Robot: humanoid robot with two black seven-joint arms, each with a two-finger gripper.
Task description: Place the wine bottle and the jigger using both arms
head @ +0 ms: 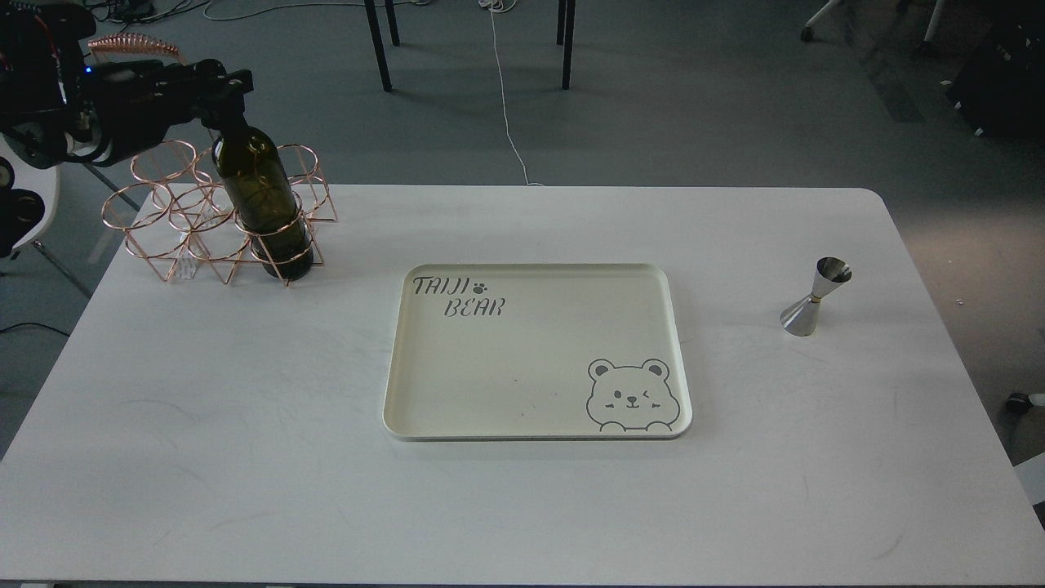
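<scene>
The dark olive-green wine bottle (263,200) stands almost upright in the front right ring of a copper wire rack (184,220) at the table's far left. My left gripper (222,94) comes in from the left and is shut on the bottle's neck near its top. The silver hourglass jigger (815,297) stands alone on the table at the right. My right arm and gripper are out of view.
A cream tray (539,416) printed with "TAIJI BEAR" and a bear lies in the middle of the white table (245,457). Chair legs (377,45) and a cable lie on the floor beyond the table's far edge.
</scene>
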